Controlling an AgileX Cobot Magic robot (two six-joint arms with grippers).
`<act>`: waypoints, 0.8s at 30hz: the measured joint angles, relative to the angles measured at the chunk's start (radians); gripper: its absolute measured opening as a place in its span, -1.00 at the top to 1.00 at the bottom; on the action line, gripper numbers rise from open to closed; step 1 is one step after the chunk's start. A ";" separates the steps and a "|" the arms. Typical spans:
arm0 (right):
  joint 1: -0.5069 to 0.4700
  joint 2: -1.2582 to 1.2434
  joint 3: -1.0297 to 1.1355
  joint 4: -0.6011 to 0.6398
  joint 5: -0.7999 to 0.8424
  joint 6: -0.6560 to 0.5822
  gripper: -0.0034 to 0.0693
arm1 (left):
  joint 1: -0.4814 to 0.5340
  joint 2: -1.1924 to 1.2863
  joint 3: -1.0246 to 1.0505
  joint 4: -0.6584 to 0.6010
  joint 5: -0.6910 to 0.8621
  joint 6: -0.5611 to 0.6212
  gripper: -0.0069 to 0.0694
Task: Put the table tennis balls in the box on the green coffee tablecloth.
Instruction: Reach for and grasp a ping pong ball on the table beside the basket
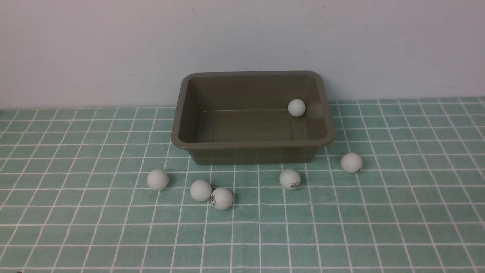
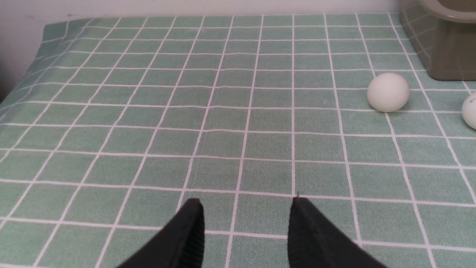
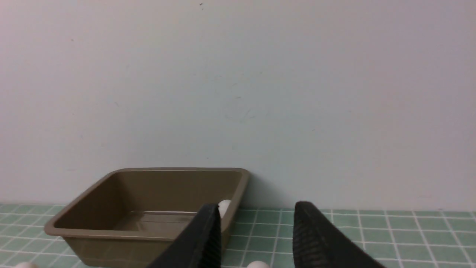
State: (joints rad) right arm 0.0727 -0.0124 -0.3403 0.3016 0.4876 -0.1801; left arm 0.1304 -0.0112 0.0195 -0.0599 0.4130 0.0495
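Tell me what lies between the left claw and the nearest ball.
Only bare green coffee tablecloth; the left wrist view shows nothing between the left claw and that table tennis ball.

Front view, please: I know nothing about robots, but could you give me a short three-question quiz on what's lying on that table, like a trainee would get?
1. How many table tennis balls lie on the green cloth, outside the box?
2. True or false: the single ball inside the box rests near the box's left end.
3. Where does the close pair of balls lie? A. in front of the box, left of its middle; B. to the right of the box; C. behind the box.
Key: 1. five; 2. false, it is near the right end; 3. A.
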 joint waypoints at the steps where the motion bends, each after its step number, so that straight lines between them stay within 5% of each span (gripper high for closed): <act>1: 0.000 0.000 0.000 0.033 0.007 0.002 0.21 | 0.000 0.000 0.000 0.000 0.000 0.000 0.06; 24: 0.000 0.000 0.000 0.097 0.017 0.005 0.21 | 0.000 0.000 0.001 0.049 -0.004 0.038 0.06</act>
State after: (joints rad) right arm 0.0727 -0.0124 -0.3404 0.3981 0.5049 -0.1747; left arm 0.1304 -0.0112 0.0204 -0.0112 0.4088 0.0879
